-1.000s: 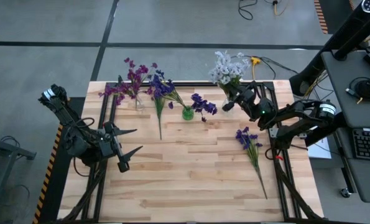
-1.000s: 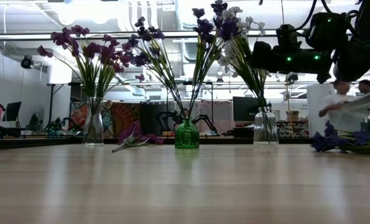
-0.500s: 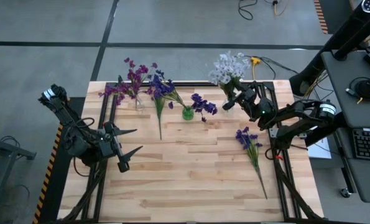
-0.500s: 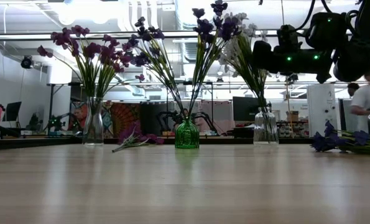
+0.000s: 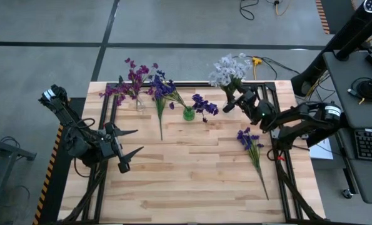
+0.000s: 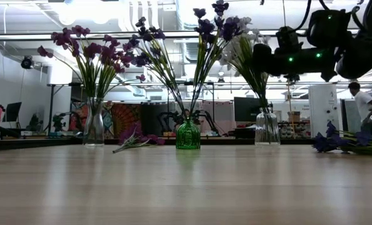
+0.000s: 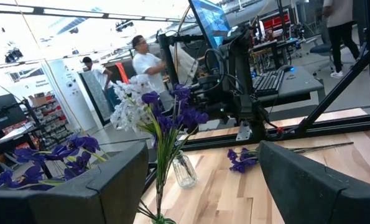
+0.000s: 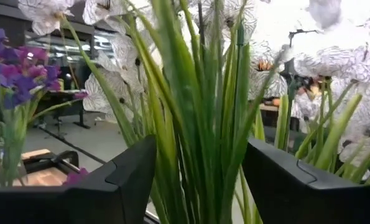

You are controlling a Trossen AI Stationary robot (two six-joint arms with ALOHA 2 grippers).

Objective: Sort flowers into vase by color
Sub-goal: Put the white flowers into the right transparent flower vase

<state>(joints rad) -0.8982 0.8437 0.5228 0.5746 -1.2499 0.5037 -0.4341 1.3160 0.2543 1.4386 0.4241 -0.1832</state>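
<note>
Right gripper (image 5: 231,105) of mine, fingers spread wide, straddles the white flowers' (image 5: 229,67) stems in their clear vase (image 6: 266,129), gripping nothing. Next I'd fetch the loose blue sprig (image 5: 251,143).

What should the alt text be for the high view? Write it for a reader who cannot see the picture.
Overhead view of a wooden table with three vases of flowers along its far edge: magenta flowers, dark blue-violet flowers and white flowers. The right gripper reaches at the white flowers' stems; the left gripper waits open at the table's left. One blue-violet sprig and one magenta sprig lie loose.
</note>
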